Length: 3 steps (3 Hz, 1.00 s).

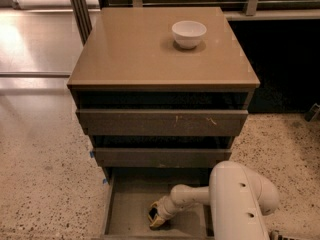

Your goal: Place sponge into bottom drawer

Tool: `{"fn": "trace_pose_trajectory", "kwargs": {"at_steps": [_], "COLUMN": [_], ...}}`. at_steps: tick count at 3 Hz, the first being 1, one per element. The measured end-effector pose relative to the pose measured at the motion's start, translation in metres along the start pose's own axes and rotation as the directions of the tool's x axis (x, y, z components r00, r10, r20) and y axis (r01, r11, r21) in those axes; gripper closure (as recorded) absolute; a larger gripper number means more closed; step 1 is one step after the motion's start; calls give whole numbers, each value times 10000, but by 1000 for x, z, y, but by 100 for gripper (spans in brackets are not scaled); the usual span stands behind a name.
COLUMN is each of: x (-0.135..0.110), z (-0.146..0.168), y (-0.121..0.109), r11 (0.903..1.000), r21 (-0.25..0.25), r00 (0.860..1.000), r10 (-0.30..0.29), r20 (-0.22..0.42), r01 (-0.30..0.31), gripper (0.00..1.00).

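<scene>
Cabinet is in mid-frame, with two upper drawer fronts closed: the scratched one and the narrower plain one below it

White arm comes in from bottom right, forearm reaching left and down into the cabinet base

Bottom drawer is pulled out, flat grey floor visible, left wall visible, right side partly hidden behind the arm

White bowl sits on the cabinet top, well apart from the work, not involved

Gripper is inside the drawer tray, low over the floor, roughly mid-width

Sponge is at the gripper tip, yellow showing with a dark patch, at or just above the drawer floor. Can't tell whether it's touching down

Gripper state: cannot tell, view doesn't show whether it's clamping the sponge or has let go

Step, my read: the tail end of placing. Transport is done, the sponge is inside the drawer footprint, how far the release has got isn't clear

Next move should be: confirm the sponge is let go onto the floor, then lift straight up and back out toward the right, clearing the middle drawer front overhead. Main risk is the sponge dragging out with the retreat
</scene>
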<state>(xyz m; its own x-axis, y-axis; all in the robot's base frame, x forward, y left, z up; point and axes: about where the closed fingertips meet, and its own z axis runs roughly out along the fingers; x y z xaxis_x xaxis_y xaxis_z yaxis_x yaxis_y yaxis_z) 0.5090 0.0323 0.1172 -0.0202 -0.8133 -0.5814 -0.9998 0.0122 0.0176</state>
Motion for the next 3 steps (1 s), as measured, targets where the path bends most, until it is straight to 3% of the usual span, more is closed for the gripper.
{"fn": "trace_pose_trajectory", "kwargs": {"at_steps": [2, 3], "x": [0, 0], "z": [3, 3], "y": [3, 3], "r11": [9999, 9999], "r21": [-113, -113], "r00": [9998, 9998], "r10": [-92, -92], "r20": [-171, -171], "r01": [90, 90], "gripper": [0, 0]}}
